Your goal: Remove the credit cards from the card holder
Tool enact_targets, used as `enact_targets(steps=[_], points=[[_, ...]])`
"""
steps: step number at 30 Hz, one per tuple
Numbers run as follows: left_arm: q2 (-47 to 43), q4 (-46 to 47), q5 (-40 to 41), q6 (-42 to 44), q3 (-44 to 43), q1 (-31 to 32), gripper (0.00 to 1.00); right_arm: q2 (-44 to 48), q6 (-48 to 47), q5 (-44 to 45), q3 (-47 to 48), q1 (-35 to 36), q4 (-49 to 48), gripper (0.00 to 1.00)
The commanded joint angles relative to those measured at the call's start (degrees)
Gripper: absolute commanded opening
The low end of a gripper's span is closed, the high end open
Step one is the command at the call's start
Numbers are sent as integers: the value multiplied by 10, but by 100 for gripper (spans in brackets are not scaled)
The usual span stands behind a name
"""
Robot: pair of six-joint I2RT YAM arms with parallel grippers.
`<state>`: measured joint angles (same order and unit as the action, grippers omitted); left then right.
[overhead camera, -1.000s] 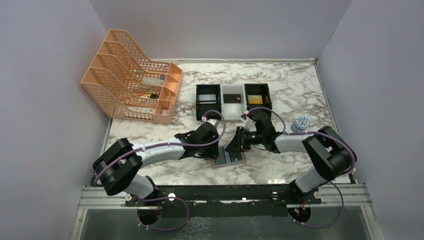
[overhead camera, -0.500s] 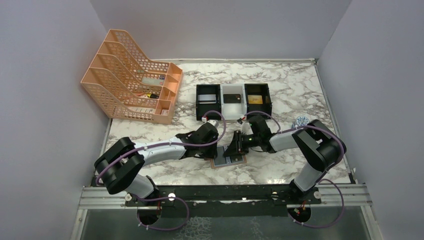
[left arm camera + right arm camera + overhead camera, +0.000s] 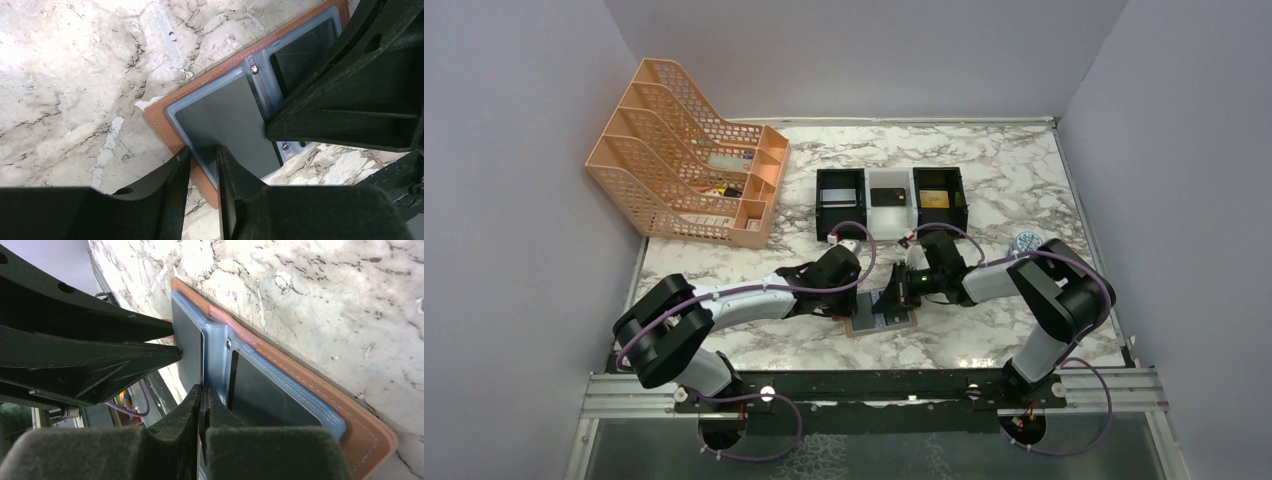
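Over card holder (image 3: 360, 435), my right gripper (image 3: 202, 392) pinches dark grey card (image 3: 190, 350); left gripper (image 3: 204, 150) narrow astride its edge; next, pull straight out.

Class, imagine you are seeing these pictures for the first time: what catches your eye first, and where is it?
At the near middle of the marble table, an open tan card holder lies under both grippers: the right gripper pinches a dark grey card in it, the left gripper straddles its edge. A big orange file rack stands far left.
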<state>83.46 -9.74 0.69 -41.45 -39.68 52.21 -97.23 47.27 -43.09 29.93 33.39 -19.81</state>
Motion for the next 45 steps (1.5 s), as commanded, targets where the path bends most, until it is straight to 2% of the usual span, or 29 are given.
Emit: enact_targets(steps=[1,12,22,34,37,39,42,45], points=[[12,-9,7,2,7,3,27,9,-7,10,5,4,-4,1],[13,-27,25,10,3,3,24,22,-26,-8,16,3,24,2],[13,-35,30,15,2,4,23,32,-45,15,24,2,63,1],[14,-36,31,22,-6,5,21,37,-35,-12,20,-3,49,1],[16,-36,32,21,-6,5,20,41,-38,19,26,-3,71,2],[20,-36,32,22,-7,5,18,42,-48,26,37,-3,89,2],[16,-39,45,19,-8,6,9,49,-56,28,41,-3,105,2],[10,-39,52,19,-6,7,8,55,-53,24,35,-3,101,2]])
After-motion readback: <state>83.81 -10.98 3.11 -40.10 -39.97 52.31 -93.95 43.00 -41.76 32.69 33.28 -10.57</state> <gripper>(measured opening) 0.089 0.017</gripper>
